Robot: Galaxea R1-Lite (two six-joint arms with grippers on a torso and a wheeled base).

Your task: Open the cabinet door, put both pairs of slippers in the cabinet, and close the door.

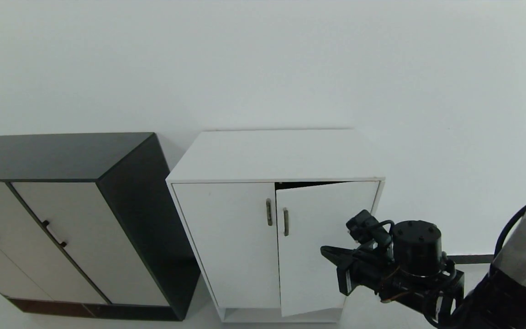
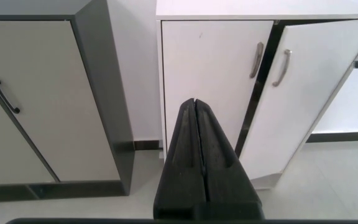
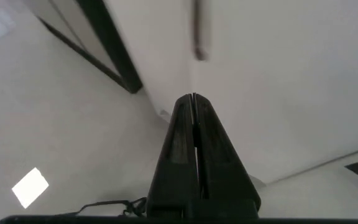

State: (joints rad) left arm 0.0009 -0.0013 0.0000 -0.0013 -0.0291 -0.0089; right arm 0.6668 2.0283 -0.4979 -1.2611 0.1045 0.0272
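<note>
We read this as the door-closing step, already under way. The white cabinet stands against the wall with its 2 doors facing us. The left door sits flush. The right door is swung out a little on its outer hinges, and a dark gap shows along its top edge. The left handle and the right handle stand upright, side by side at the centre seam.

The right jaws hang in front of the right door's lower half, below and to the right of its handle, pointing toward the seam. We judge they are placed there to push the door shut. In the right wrist view they are pressed together with only a hairline between them, and they hold nothing. The door panel lies close ahead of their tip, but we cannot tell whether they touch it.

The left jaws, seen in the left wrist view, are also fully closed and empty. They are held well back from the cabinet and aimed at the left door. We judge this keeps them out of the right door's swing.

A dark cabinet stands just beside the white one on its left, with all three of its visible doors closed.

The gap looks far too narrow for slippers to pass. Pressed together as they are, the right jaws could push or hook the edge, but they would need to part before gripping the handle.
</note>
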